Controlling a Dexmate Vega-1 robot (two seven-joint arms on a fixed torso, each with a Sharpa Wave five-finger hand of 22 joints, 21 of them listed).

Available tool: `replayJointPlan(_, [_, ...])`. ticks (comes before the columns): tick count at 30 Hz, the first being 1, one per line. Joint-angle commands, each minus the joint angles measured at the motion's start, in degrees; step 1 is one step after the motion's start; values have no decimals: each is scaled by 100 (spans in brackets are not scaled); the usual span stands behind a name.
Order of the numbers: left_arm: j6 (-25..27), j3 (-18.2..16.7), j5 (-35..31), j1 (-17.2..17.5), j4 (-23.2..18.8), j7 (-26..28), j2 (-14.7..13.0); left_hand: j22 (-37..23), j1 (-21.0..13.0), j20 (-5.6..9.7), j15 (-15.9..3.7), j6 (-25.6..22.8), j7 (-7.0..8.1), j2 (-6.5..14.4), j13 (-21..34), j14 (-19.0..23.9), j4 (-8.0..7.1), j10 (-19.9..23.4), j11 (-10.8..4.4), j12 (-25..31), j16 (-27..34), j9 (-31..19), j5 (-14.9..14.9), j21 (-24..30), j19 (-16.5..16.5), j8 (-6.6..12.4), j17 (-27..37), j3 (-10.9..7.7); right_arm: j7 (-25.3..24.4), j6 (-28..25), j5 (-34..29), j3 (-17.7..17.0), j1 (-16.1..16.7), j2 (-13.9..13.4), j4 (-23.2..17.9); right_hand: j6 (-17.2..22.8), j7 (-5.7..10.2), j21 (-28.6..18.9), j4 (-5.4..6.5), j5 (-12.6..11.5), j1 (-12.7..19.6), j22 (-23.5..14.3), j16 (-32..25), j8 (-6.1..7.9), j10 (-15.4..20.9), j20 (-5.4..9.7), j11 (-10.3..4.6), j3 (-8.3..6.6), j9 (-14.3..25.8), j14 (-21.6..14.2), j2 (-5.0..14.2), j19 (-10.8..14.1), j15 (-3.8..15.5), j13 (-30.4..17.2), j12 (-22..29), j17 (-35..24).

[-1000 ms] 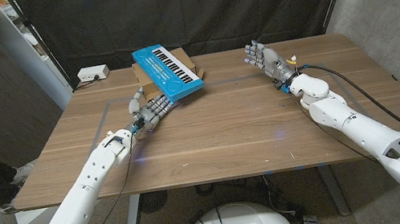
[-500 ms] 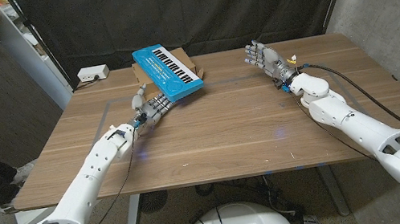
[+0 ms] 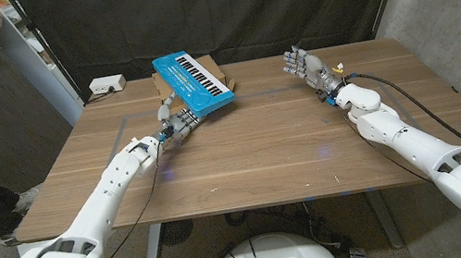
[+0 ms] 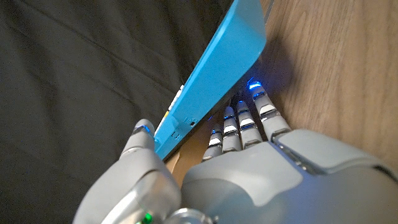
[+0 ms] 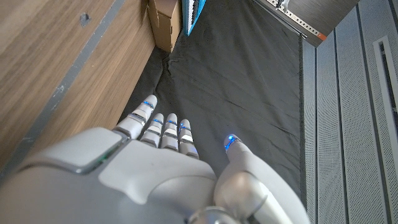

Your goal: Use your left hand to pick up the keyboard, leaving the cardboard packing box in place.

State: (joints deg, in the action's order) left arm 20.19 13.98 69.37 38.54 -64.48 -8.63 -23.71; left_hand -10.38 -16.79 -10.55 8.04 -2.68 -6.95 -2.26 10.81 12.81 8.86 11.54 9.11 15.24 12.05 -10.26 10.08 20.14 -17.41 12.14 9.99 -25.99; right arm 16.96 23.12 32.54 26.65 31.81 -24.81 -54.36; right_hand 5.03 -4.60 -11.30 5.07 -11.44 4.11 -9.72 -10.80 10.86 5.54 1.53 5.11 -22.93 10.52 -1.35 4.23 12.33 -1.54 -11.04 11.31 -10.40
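Keyboard, bright blue plastic slab, flat and rectangular, white and black keys (image 3: 194, 81): near the far edge of the wooden table (image 3: 254, 158), left of centre, propped tilted on the brown cardboard packing box (image 3: 219, 72), near end overhanging the box toward the robot's left hand (image 3: 175, 125). Box corrugated, matte, mostly hidden under the keyboard; one corner seen in the right wrist view (image 5: 163, 23). Table top smooth brown wood grain, pale line traced across it. Black cloth backdrop behind the far edge. Small white box with a cable (image 3: 107, 85) just off the far left corner.

Left hand at the keyboard's near end, grey segmented metal fingers (image 4: 239, 121) extended under the blue slab (image 4: 214, 71), thumb (image 4: 142, 134) up on the opposite face at the edge. Slab edge sits between thumb and fingers, thumb tip right at the casing; the grip is open, not closed on it. Fingertips close over the wood, blue lights on them. Left arm reaching diagonally from the near left corner toward the far edge.

Right hand (image 3: 307, 67) near the far edge, right of centre, well apart from keyboard and box, fingers (image 5: 165, 130) straight and slightly spread, holding nothing, pointing toward the backdrop. Right arm stretched in from the near right corner, black cable along the forearm.
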Motion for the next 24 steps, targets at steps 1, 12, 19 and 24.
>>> replayJointPlan(1, [109, 124, -225, -233, 158, -113, 93, -20, -82, -2, 4, -37, -486, -21, 7, 39, 25, 54, 21, -16, -5, -14, 36, 22, -43, -23, 10, 1, 88, 21, 57, -49, -5, -34, 121, 63, 0, -18, -11, -16, 4, -23, -23, 34, 33, -5, -9, 16, 14, -30, -52, 42, -8, -17, 33, -17])
replayJointPlan(12, [232, 141, -308, -224, -109, 135, 57, -18, -60, -51, 35, -104, -475, -186, 8, 113, 24, 142, 56, -24, -12, -15, 38, 11, -116, -28, 13, 94, 179, 66, 81, -55, -35, -12, 257, 68, -4, -14, -10, -19, -6, -23, -24, 33, 34, -5, -3, 24, 14, -39, -52, 40, -11, -17, 30, -18])
replayJointPlan(19, [318, 149, -318, -240, -269, 358, 43, -18, -64, -51, 38, -190, -457, -293, 10, 226, 17, 262, 65, -18, -4, -17, 52, 27, -255, -26, 15, 156, 200, 95, 114, -80, 0, -15, 263, 70, -1, -13, -9, -21, -10, -23, -23, 32, 35, 1, -5, 29, 14, -41, -53, 40, -10, -17, 29, -19])
replayJointPlan(24, [362, 221, -389, -370, -169, 382, 58, -18, -72, -71, 41, -233, -465, -344, 11, 268, 14, 306, 67, -24, -7, -19, 61, 36, -334, -26, 16, 186, 178, 113, 121, -99, 32, -32, 234, 79, 0, -12, -10, -22, -12, -23, -22, 35, 49, -5, 2, 32, 14, -42, -54, 41, -12, -17, 33, -19])
